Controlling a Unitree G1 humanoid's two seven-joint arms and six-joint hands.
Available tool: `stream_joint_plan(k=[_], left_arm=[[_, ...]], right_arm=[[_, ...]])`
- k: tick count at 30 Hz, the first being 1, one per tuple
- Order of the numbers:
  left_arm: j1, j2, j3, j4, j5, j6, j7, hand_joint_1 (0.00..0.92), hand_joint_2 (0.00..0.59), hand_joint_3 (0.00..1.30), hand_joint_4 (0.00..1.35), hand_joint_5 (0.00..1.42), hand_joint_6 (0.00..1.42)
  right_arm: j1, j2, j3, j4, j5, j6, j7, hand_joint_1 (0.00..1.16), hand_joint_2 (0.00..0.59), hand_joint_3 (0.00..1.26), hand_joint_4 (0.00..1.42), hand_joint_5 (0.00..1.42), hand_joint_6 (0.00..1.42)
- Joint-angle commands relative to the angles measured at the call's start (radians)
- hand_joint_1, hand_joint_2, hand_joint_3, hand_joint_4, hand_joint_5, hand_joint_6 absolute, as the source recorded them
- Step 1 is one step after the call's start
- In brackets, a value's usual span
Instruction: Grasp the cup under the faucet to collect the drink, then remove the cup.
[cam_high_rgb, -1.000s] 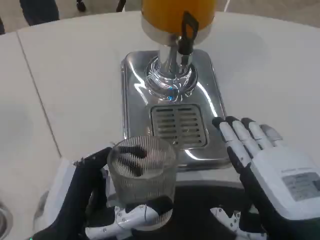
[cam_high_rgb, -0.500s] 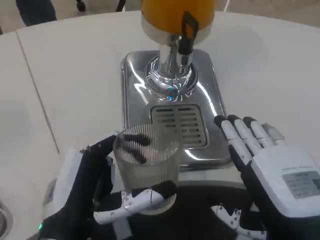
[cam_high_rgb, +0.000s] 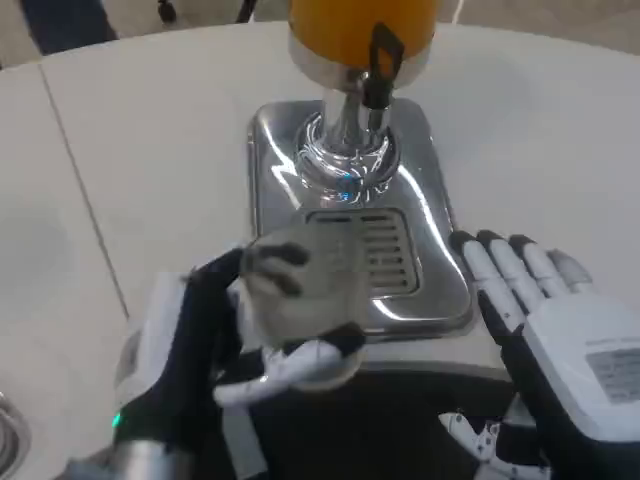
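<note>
A clear ribbed cup, blurred by motion, is gripped by my left hand at the front left corner of the dispenser's chrome drip tray. The hand's fingers wrap around the cup's base and back. The orange drink tank stands at the top, with its black faucet lever above the slotted grate. My right hand hovers open above the table to the right of the tray, fingers stretched forward, holding nothing.
The white table stretches to the left and behind the dispenser. A table seam runs diagonally at the left. A round metal object peeks in at the lower left corner.
My left hand has carried the cup forward at about the same height, from just in front of the tray to over the tray's front left corner. The right hand has hardly moved; the view has shifted slightly.
</note>
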Motion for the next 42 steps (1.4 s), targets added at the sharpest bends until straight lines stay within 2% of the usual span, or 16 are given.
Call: stream_joint_plan(k=[1,6,10,14,22,25,28,30,34,42], left_arm=[[-0.14,-0.039,-0.041,0.147,0.034,-0.009,0.09,0.578,0.045,1.14,1.15,1.42,1.42],[-0.267,-0.06,-0.057,0.321,0.046,-0.011,0.175,0.582,0.047,1.15,1.14,1.42,1.42],[-0.392,-0.088,-0.078,0.494,0.065,-0.01,0.286,0.587,0.054,1.15,1.14,1.42,1.42],[-0.51,-0.078,-0.1,0.679,0.091,-0.032,0.394,0.588,0.054,1.15,1.13,1.42,1.42],[-0.636,-0.088,-0.118,0.881,0.092,-0.03,0.546,0.594,0.058,1.14,1.11,1.42,1.42],[-0.672,-0.092,-0.138,0.946,0.103,-0.027,0.606,0.588,0.068,1.09,1.11,1.41,1.42],[-0.692,-0.089,-0.155,0.995,0.1,-0.035,0.637,0.578,0.08,1.0,1.12,1.33,1.42],[-0.694,-0.081,-0.169,1.015,0.097,-0.047,0.643,0.56,0.083,0.86,1.02,1.23,1.4],[-0.686,-0.067,-0.191,1.032,0.095,-0.065,0.635,0.505,0.074,0.6,0.71,1.03,1.28],[-0.681,-0.062,-0.193,1.037,0.063,-0.069,0.608,0.447,0.062,0.43,0.5,0.91,1.2]], right_arm=[[0.031,0.012,-0.006,-0.048,-0.015,0.004,0.025,0.59,0.378,0.0,0.0,0.0,0.03],[0.021,0.024,-0.01,-0.062,-0.024,0.009,0.06,0.59,0.378,0.0,0.0,0.0,0.03],[-0.011,0.019,-0.014,-0.05,-0.012,0.005,0.086,0.59,0.378,0.0,0.0,0.0,0.03],[-0.021,0.006,-0.032,-0.05,-0.005,0.004,0.098,0.59,0.378,0.0,0.0,0.0,0.03],[-0.023,0.014,-0.046,-0.064,-0.005,0.005,0.11,0.58,0.377,0.0,0.0,0.0,0.03],[-0.011,0.025,-0.046,-0.074,-0.02,0.009,0.107,0.57,0.376,0.0,0.0,0.0,0.03],[0.005,0.035,-0.042,-0.083,-0.026,0.007,0.108,0.57,0.375,0.0,0.0,0.0,0.03],[0.011,0.039,-0.035,-0.082,-0.029,0.0,0.108,0.57,0.374,0.0,0.0,0.0,0.03],[-0.009,0.053,-0.025,-0.065,-0.033,0.005,0.108,0.57,0.381,0.0,0.0,0.0,0.03],[-0.026,0.052,-0.034,-0.058,-0.028,0.009,0.119,0.56,0.375,0.0,0.0,0.0,0.04]])
